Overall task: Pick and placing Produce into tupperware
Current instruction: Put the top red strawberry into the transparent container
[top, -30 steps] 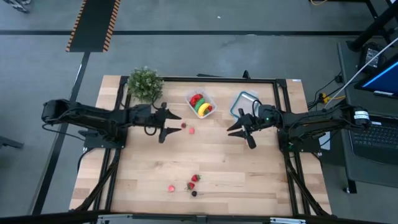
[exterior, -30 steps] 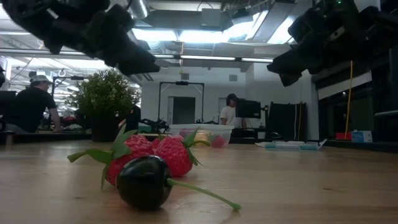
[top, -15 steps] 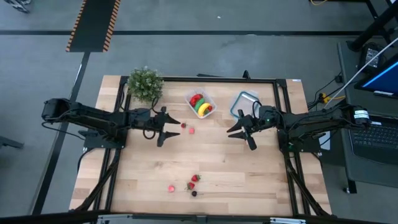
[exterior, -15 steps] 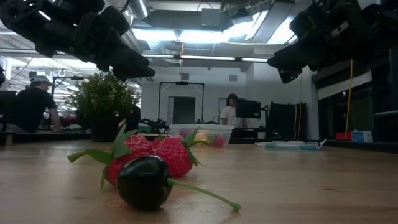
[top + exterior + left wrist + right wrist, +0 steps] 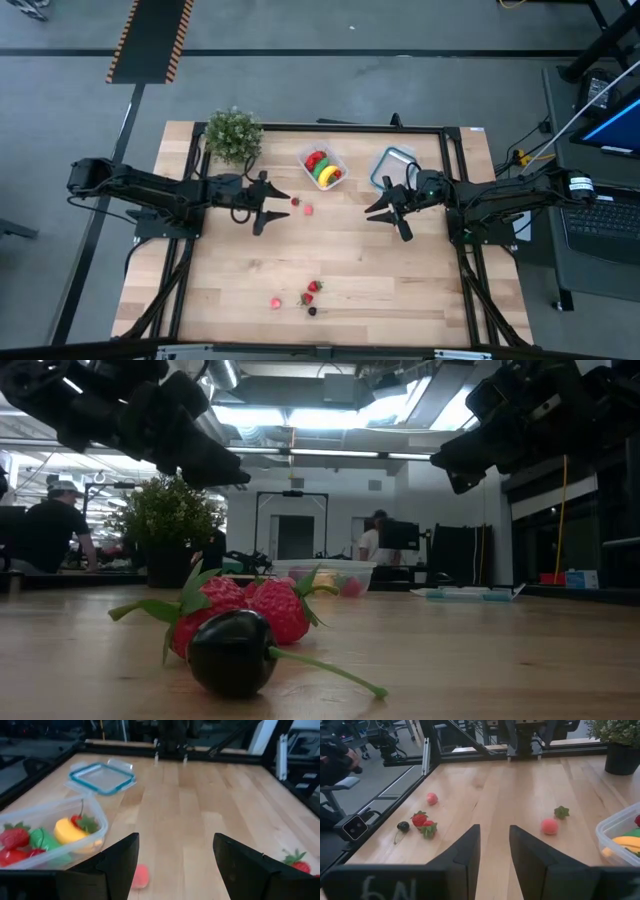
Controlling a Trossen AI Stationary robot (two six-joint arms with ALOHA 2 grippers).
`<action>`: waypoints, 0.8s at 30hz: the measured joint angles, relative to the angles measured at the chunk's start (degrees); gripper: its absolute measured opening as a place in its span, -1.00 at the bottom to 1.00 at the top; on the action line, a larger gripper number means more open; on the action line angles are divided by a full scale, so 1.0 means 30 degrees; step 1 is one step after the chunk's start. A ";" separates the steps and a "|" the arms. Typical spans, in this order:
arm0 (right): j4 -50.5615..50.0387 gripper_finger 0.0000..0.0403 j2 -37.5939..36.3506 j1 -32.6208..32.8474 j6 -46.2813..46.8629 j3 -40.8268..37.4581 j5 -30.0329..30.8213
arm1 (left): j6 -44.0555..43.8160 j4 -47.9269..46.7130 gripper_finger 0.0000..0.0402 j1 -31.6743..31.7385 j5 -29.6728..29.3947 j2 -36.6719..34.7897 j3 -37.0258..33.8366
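The clear tupperware (image 5: 324,167) stands at the table's far middle and holds a yellow banana, a green piece and red pieces (image 5: 50,835). A small red berry (image 5: 294,201) and a pink piece (image 5: 307,210) lie just in front of my open left gripper (image 5: 275,207), which hovers above the table touching nothing. My right gripper (image 5: 386,220) hovers opposite it, open and empty. Two strawberries (image 5: 250,605), a dark cherry (image 5: 232,650) and another pink piece (image 5: 275,302) rest on the wood near the front edge.
A potted green plant (image 5: 233,134) stands at the far left corner. A clear lid with a blue rim (image 5: 391,165) lies right of the tupperware. Bare wood stretches between the two grippers and the front group of fruit. People show in the room behind the table.
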 joint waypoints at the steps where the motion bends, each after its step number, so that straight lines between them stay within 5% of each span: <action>1: -0.0006 -0.47 0.0000 0.0000 0.0000 0.0000 0.0000 | -0.0007 -0.0262 0.23 0.0028 -0.0086 0.0000 0.0000; 15: -0.0012 -0.47 0.0000 -0.0007 -0.0049 0.0000 0.0709 | 0.0880 -0.5384 0.23 0.0084 -0.2561 0.0058 0.1205; 24: 0.0042 -0.47 0.0000 -0.0002 -0.0246 -0.0007 0.0707 | 0.1702 -0.9560 0.23 0.1464 -0.2192 0.3505 0.4382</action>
